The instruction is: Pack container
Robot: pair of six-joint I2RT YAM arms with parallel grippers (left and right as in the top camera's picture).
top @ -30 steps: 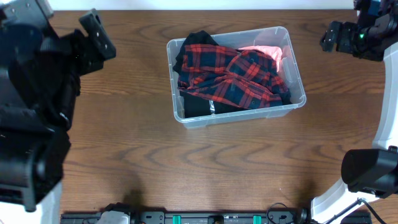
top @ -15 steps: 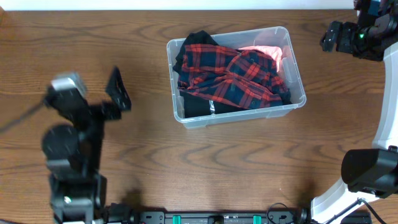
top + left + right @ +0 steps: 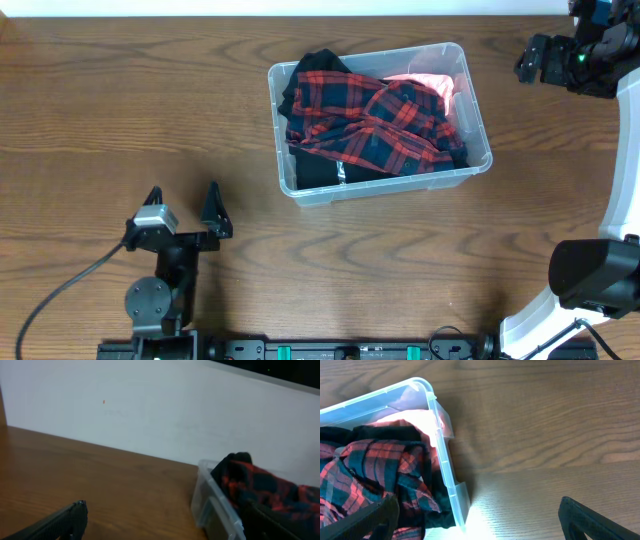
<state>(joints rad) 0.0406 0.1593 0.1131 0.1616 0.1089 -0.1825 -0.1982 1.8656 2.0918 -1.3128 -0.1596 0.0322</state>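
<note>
Left gripper, jaws wide and empty, has withdrawn to the table's near-left edge, right gripper idling open far right; the container, mid-table toward the far side, holds plaid clothes, packing apparently done.

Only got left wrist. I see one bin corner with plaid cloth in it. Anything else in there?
Observer: Yes. A pink cloth lies at the right end of the container, partly under the plaid shirt.
Operator: Right gripper holding anything?
Observer: No. The right gripper is open and empty, over the table beside that pink end.
Operator: Where's my left one?
Observer: The left gripper is open, near the table's front edge, well apart from the container.
</note>
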